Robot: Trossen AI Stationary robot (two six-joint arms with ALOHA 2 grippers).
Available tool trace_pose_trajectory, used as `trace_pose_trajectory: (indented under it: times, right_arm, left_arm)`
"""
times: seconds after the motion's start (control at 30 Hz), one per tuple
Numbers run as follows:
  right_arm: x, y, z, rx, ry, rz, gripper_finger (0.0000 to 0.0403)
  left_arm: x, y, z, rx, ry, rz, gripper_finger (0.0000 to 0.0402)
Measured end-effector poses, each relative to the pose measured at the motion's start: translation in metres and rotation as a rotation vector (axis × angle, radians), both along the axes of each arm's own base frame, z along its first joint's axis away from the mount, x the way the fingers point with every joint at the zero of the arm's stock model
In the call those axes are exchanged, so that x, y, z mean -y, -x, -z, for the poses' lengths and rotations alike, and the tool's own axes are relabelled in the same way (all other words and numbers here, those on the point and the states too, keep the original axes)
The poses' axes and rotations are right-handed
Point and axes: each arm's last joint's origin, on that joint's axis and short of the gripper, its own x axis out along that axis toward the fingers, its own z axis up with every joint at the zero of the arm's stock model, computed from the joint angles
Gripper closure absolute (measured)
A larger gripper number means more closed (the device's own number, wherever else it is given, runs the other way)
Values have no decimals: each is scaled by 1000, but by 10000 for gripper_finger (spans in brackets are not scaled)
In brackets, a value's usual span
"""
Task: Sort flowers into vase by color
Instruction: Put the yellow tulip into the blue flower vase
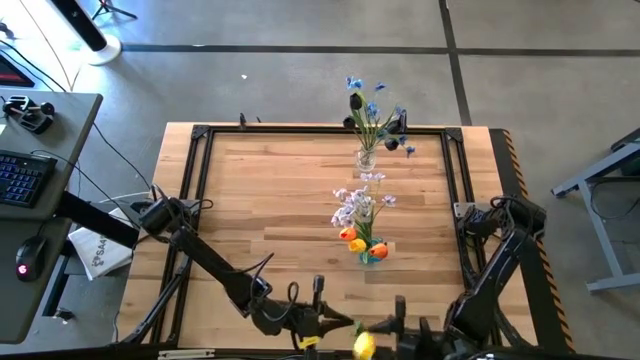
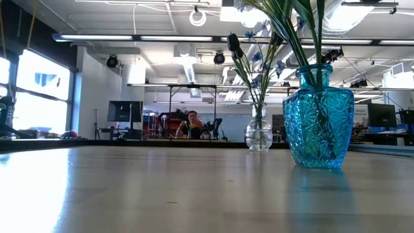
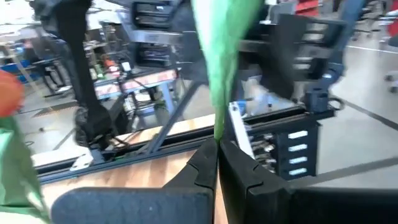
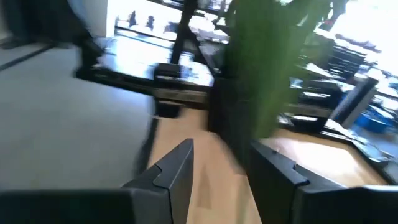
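Observation:
A clear vase [image 1: 366, 158] [image 2: 259, 133] near the table's far edge holds blue and near-black flowers [image 1: 372, 110]. A blue glass vase [image 1: 372, 254] [image 2: 318, 116] at mid-table holds orange-red and lilac-white flowers [image 1: 356, 215]. Both grippers are at the near edge. My left gripper [image 1: 333, 322] [image 3: 217, 163] is shut on the green stem of a yellow flower [image 1: 365, 345]. My right gripper [image 1: 400, 318] [image 4: 219, 168] is open and faces it. A blurred green stem [image 4: 267, 81] stands just beyond its fingers; whether it touches them, I cannot tell. My left gripper pinches the yellow flower's green stem [image 3: 217, 127] between its two fingers. The stem runs on past the fingertips. In the high view the yellow head lies to the gripper's right, at the table's near edge.
A black frame [image 1: 200, 135] runs around the wooden table top [image 1: 270, 200]. The two vases stand in a line down the middle. A desk with keyboard and mouse [image 1: 25, 180] is left of the table. A person [image 2: 192, 123] sits far off in the room.

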Motion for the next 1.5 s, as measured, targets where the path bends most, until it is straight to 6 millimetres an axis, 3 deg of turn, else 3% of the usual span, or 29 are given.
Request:
trace_pose_trajectory:
  times: [0.13,0.37,0.73,1.1,1.23,1.43,1.5]
  right_arm:
    - [-1,-3,0,-18,-14,-73,265]
    - [4,-6,0,-8,-12,-2,265]
    - [14,10,-13,-29,-161,44,265]
    - [32,-16,-13,-57,-161,39,267]
    - [34,-20,-14,-66,-170,22,296]
    - [34,-19,-13,-70,-150,13,386]
    - [34,-15,-15,-80,-158,9,393]
  left_arm:
    - [-1,0,0,3,4,-25,401]
    - [-1,0,0,2,3,-27,401]
    - [-1,0,2,-19,9,-38,401]
    - [-1,0,3,-21,7,-39,401]
    - [-1,0,3,-21,9,-39,401]
    - [-2,0,4,-32,22,-51,396]
    - [-5,-1,8,-71,26,-77,385]
